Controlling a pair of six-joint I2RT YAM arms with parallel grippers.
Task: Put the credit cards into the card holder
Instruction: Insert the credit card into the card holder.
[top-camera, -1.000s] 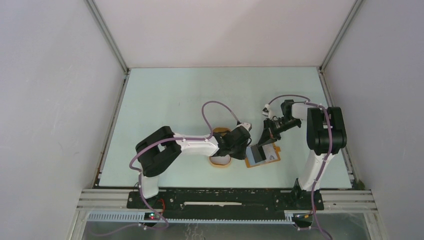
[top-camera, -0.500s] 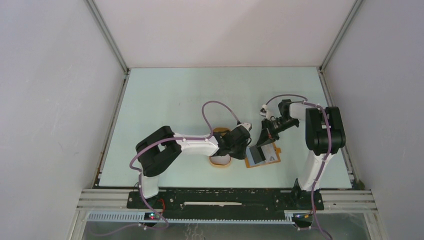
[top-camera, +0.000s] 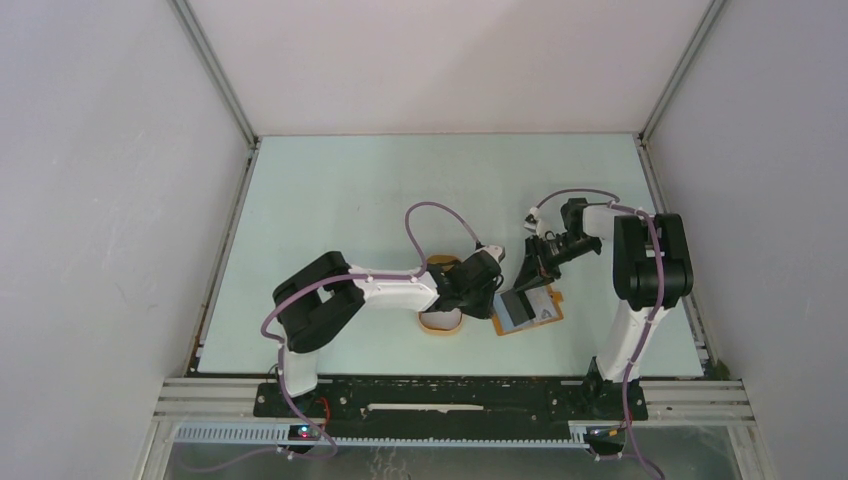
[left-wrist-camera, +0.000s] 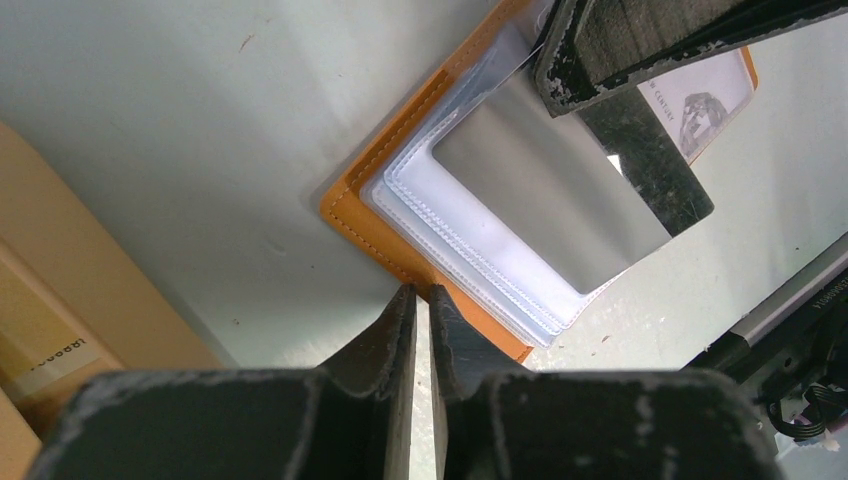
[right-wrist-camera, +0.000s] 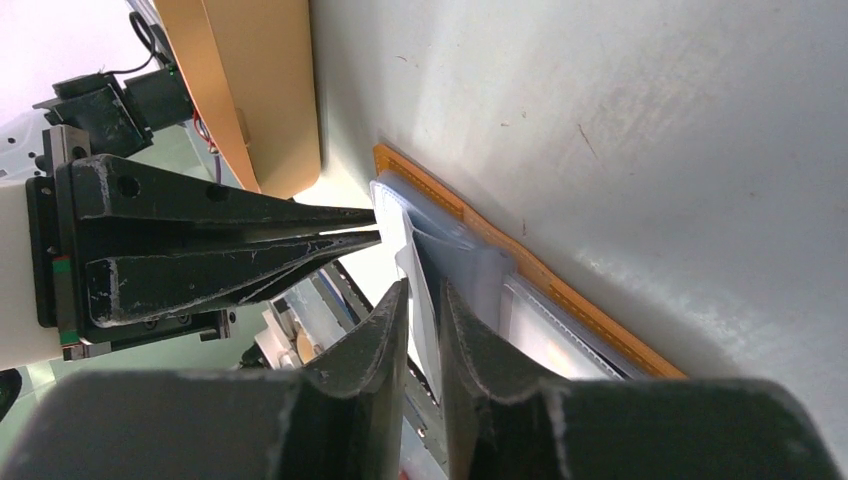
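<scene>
**Left gripper**: I read the fingers as drawn almost together, with only a thin slit between them. They nip the edge of the card holder on the side that faces the tray.

**Right gripper**: reaches the card holder from the side opposite the left gripper. Its fingers stand on either side of a credit card. The gap is narrow, and I cannot tell whether the pads press the card or only flank it.

**Card holder:** orange, lying open and flat on the table. It sits just beside the tray, between the two grippers. A stack of clear sleeves lies on its inner face.

**Credit card:** grey with a broad black band along one edge. Its lower end is down among the clear sleeves of the card holder, and it tilts up from there to the right gripper. I cannot make out how far in it sits.

**Tray:** tan with a raised rim, on the card holder's left-arm side and partly under the left arm.
</scene>
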